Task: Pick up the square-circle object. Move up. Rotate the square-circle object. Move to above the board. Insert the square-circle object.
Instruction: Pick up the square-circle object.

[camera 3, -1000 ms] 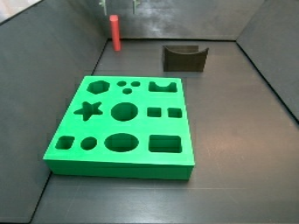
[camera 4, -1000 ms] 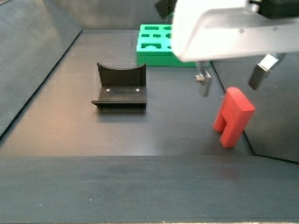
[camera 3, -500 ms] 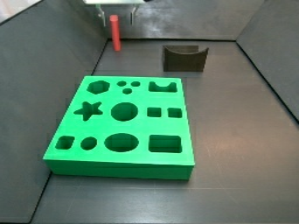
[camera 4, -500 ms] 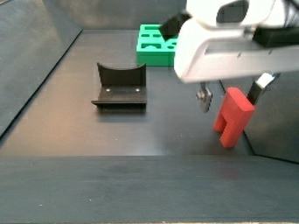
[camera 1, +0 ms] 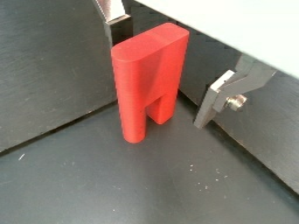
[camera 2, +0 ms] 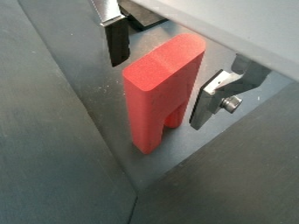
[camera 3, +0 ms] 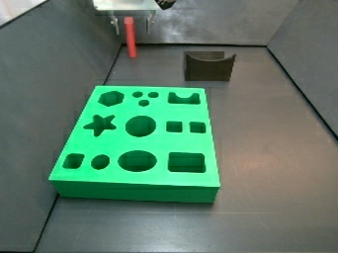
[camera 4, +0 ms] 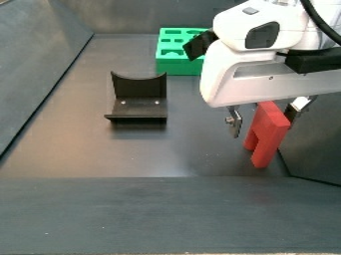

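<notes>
The square-circle object is a small red piece standing upright on the dark floor near the wall, seen in both wrist views [camera 1: 149, 83] [camera 2: 162, 96] and in both side views [camera 3: 130, 38] [camera 4: 269, 134]. My gripper [camera 1: 163, 57] [camera 2: 166, 66] is lowered over it and open, with one silver finger [camera 1: 222, 94] on each side of the piece and a gap on both sides. In the side views the gripper [camera 3: 129, 16] [camera 4: 264, 112] is at the piece's top. The green board [camera 3: 82, 148] [camera 4: 170, 52] lies flat, apart from the piece.
The dark fixture [camera 3: 209, 65] [camera 4: 136, 97] stands on the floor off to one side of the piece. Grey walls [camera 3: 79, 40] enclose the floor; the red piece stands close to one wall [camera 2: 47, 105].
My gripper has come down from above the red piece until its fingers flank it. The piece, the board and the fixture have not moved.
</notes>
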